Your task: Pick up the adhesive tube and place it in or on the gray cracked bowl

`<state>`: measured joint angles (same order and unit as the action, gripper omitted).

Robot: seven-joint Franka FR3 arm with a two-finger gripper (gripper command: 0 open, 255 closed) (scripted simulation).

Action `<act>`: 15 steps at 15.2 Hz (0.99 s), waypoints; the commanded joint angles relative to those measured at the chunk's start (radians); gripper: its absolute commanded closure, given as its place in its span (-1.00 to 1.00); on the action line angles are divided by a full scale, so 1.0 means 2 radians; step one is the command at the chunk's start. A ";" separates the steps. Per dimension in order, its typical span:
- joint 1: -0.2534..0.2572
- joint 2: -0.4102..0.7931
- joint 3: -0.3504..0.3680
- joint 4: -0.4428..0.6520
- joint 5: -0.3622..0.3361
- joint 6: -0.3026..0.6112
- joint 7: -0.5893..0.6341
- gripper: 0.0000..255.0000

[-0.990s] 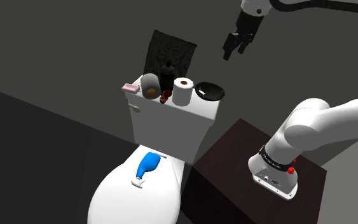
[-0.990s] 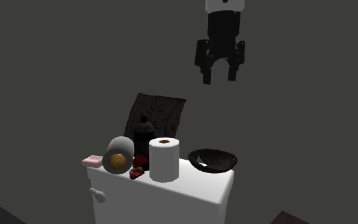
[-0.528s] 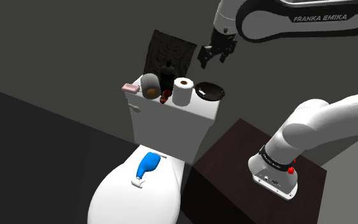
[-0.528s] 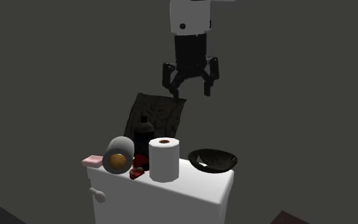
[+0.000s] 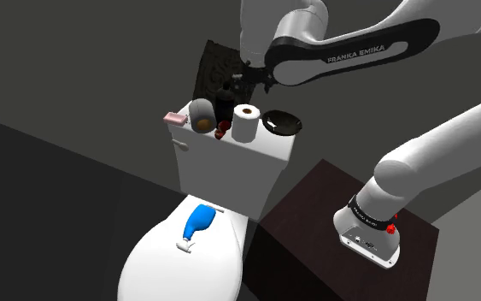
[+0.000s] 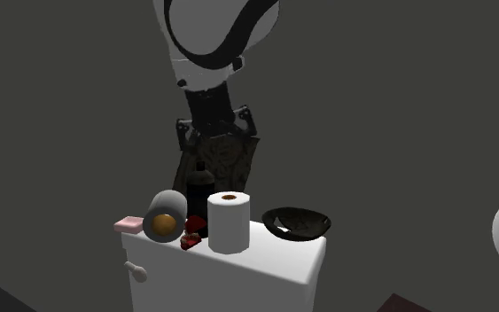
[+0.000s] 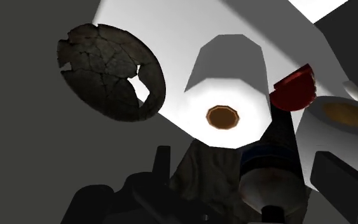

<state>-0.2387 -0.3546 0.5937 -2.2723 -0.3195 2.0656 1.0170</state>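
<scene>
Adhesive tube [image 6: 200,186] – upright on the white tank lid [image 6: 265,261], directly beneath the claw [image 6: 216,133] and not touched by it. Slim bottle shape, near black in the second exterior view; from the wrist, a pale rounded shoulder, a blue band and a small black cap.

Claw: fingers spread wide, nothing between them, tips just above the tube's top.

Close behind claw and tube, a dark crumpled sheet [image 6: 231,158], wrinkled and leaning on the grey wall.

Below the claw and just to the second exterior view's right of the tube, a smooth white paper roll [image 6: 229,222] on end, brown core ring showing on top. Further to that side, well clear of the claw, the cracked bowl [image 6: 298,223] – shallow, round, dark grey. Seen from the wrist, crazed all over with fine fracture lines, and a notch broken out of the rim.

Below the claw toward that view's left, a grey roll [image 6: 164,217] lying on its side, orange-brown core facing outward. Small glossy red pieces [image 6: 191,237] at its foot, and a pink soap bar [image 6: 129,224] at the lid's far corner.

Much lower than the claw, on the rounded white toilet lid [image 5: 157,265], a blue bottle [image 5: 197,221] with a white cap, lying flat.
</scene>
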 commanded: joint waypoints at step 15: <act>-0.022 0.312 0.076 0.189 -0.299 -0.091 0.337 -1.00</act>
<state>-0.2822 0.2616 0.7497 -1.8917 -0.9084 1.8768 1.6846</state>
